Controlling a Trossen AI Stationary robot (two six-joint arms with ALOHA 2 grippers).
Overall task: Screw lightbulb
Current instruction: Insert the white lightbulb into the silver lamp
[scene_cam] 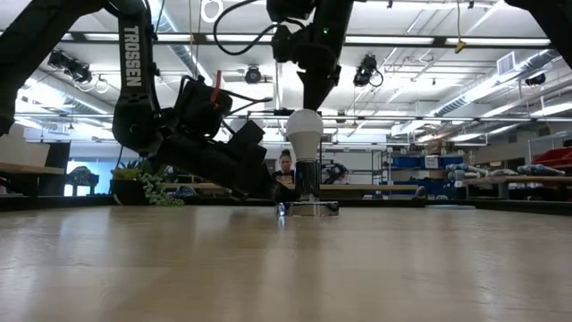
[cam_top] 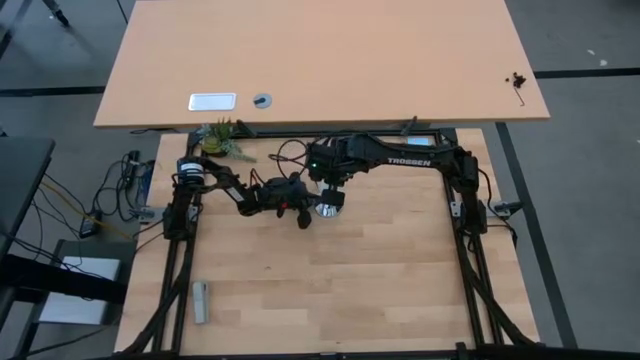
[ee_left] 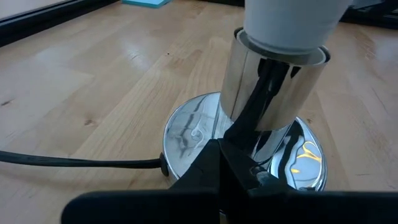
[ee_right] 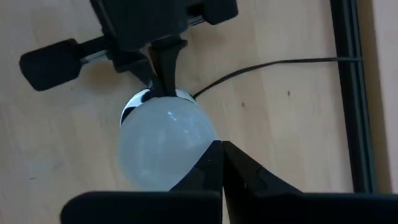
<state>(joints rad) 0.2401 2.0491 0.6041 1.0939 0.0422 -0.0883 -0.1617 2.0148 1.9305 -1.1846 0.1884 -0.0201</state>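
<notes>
The frosted-white lightbulb (scene_cam: 304, 134) stands upright with its base in the shiny silver socket (ee_left: 273, 93). The socket's round base plate (ee_left: 193, 124) rests on the wooden table, with a thin black cord (ee_left: 74, 162) leading away. My left gripper (ee_left: 221, 152) is shut, low at the table, on the base plate on its left side; it also shows in the low view (scene_cam: 273, 192). My right gripper (scene_cam: 308, 100) is shut and points down at the top of the bulb's dome (ee_right: 165, 143). My left gripper presses its shut fingertips on the rim of the socket's base plate (ee_left: 208, 140), slanting down from the table's left. The plate lies flat on the table. My right gripper comes from above with shut fingertips at the top of the bulb's dome (scene_cam: 305, 113); I cannot tell whether they touch it.
A small green plant (cam_top: 220, 138) stands at the far left of the table. A grey bar (cam_top: 200, 300) lies near the front left. The black frame rails (cam_top: 470, 260) run along both sides. A second, larger table (cam_top: 320, 60) stands beyond.
</notes>
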